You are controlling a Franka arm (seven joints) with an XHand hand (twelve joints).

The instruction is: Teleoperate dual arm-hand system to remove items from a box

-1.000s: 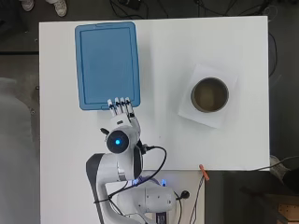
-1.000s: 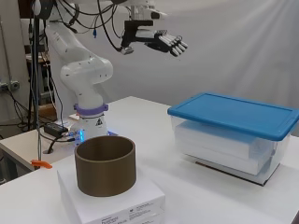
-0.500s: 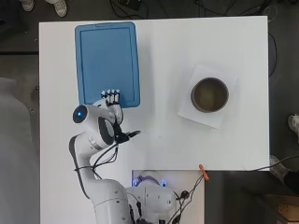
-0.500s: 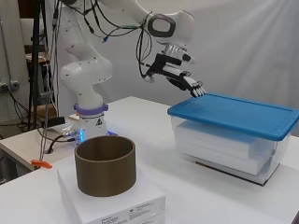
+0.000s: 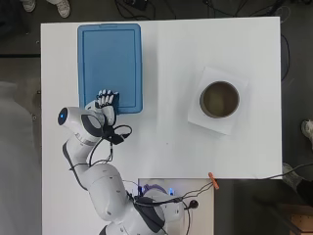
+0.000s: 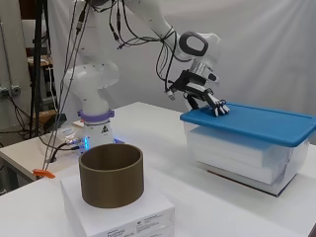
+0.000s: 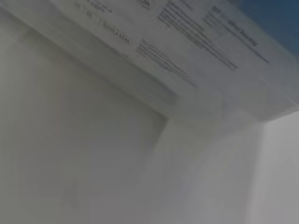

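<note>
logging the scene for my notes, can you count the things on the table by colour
Blue: 1, the blue plastic lid on the clear plastic box.
Clear: 1, that box.
White: at least 2, the white contents of the clear box and the flat white cardboard box.
Brown: 1, the brown open cylinder standing on it.
Orange: 1, the small orange clip at the table's edge.
Total: at least 6.

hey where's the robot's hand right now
In the overhead view the hand sits at the middle of the blue lid's near edge, nearest the arm's base; in the side view its fingertips rest on the lid's left end.
</note>
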